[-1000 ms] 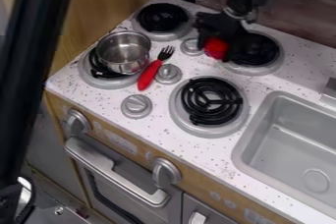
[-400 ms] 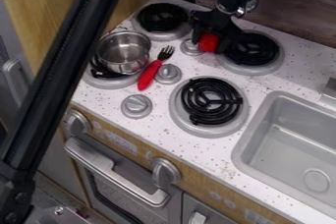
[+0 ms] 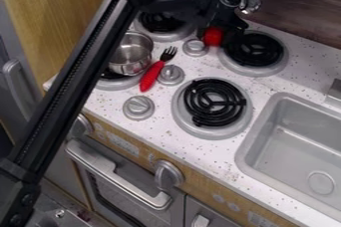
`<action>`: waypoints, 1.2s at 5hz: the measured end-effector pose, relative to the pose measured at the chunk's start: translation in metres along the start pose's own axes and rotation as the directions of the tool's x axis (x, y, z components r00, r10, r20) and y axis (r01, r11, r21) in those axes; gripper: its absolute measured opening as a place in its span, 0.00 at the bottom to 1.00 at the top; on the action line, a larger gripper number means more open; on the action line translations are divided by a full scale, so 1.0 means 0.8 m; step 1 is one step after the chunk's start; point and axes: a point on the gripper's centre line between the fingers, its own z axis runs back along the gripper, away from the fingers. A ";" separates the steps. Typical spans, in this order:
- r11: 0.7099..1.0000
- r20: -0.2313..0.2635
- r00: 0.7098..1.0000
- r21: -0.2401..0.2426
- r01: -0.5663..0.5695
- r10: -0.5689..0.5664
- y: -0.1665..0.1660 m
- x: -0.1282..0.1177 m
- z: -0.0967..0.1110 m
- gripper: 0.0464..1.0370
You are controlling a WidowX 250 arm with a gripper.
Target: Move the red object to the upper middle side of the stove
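Note:
My gripper (image 3: 218, 30) hangs over the back of the stove (image 3: 220, 168), between the two rear burners, shut on the small rounded red object (image 3: 213, 36). The red object is just behind and to the right of the small rear knob, left of the right rear burner (image 3: 254, 49). Gripper parts cover its top and right side, and whether it touches the stove top I cannot tell.
A metal pot (image 3: 130, 54) sits on the left front burner, partly behind the arm. Beside it lies a red-handled fork (image 3: 152, 75). Knobs (image 3: 138, 107) stand between the burners, and a grey sink (image 3: 296, 149) is at right.
The gripper and the red object have shifted slightly back and left, away from the right rear burner. The arm's long black link has swung rightward across the left side, now partly covering the pot.

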 end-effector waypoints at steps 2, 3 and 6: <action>0.999 -0.001 1.000 0.048 -0.001 0.001 0.015 -0.029 -0.002 0.95; 0.999 0.008 1.000 0.034 0.009 -0.009 0.022 -0.055 0.013 0.95; 0.995 -0.133 0.991 -0.095 -0.014 0.001 0.070 -0.166 0.107 0.95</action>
